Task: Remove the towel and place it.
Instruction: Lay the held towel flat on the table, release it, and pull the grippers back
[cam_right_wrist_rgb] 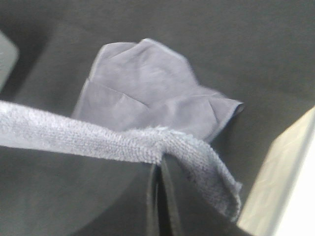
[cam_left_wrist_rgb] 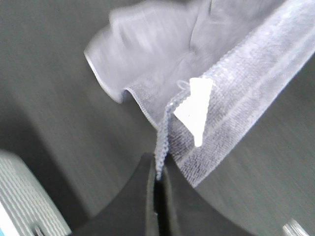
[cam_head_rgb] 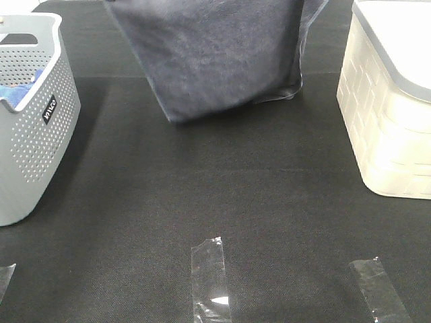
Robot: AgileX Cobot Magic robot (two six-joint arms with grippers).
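High view, towel: we see the towel hanging at the top centre of the frame. Its upper edge is cut off, and its lowest fold just reaches the black table.
High view, surroundings: the perforated basket, with a blue cloth inside, stands at the left edge, and the white bin at the right edge. Neither gripper shows here.
High view, risk: we judge that the trailing fold could drag on the table and bunch up, and that a sideways swing could brush the basket or the bin.
Left wrist view, risk: the bite takes only the hem, so we think the towel's weight could pull it out.
Left wrist view, gripper: the left gripper is fully closed, pinching the stitched hem beside the white label.
Right wrist view, risk: if the arms spread unevenly, we expect the taut edge could be tugged from one pinch.
Right wrist view, gripper: the right gripper is clamped tight on the terry edge. The rest of the towel hangs below it, down towards the table.
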